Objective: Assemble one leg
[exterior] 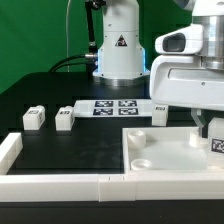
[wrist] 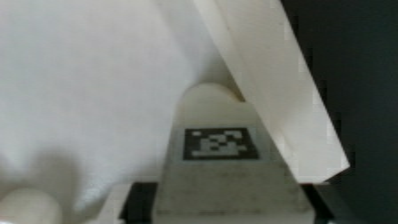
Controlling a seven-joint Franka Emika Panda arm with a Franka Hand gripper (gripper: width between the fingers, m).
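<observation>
My gripper [exterior: 212, 132] hangs over the near right corner of the large white square panel [exterior: 165, 160]. It is shut on a leg [exterior: 218, 146], a small white block with a black-and-white tag. In the wrist view the leg [wrist: 219, 143] sits between the two dark fingers [wrist: 157, 200], and my gripper [wrist: 231, 202] holds it just inside the panel's raised rim [wrist: 267, 70]. Whether the leg touches the panel floor cannot be told. Two more legs [exterior: 34, 118] [exterior: 65, 118] stand on the black table at the exterior view's left, and a third [exterior: 160, 114] stands behind the panel.
The marker board [exterior: 112, 105] lies flat in front of the robot base [exterior: 118, 50]. A white L-shaped fence [exterior: 60, 183] runs along the table's front edge and up the exterior view's left side. A round boss [exterior: 143, 160] rises from the panel floor.
</observation>
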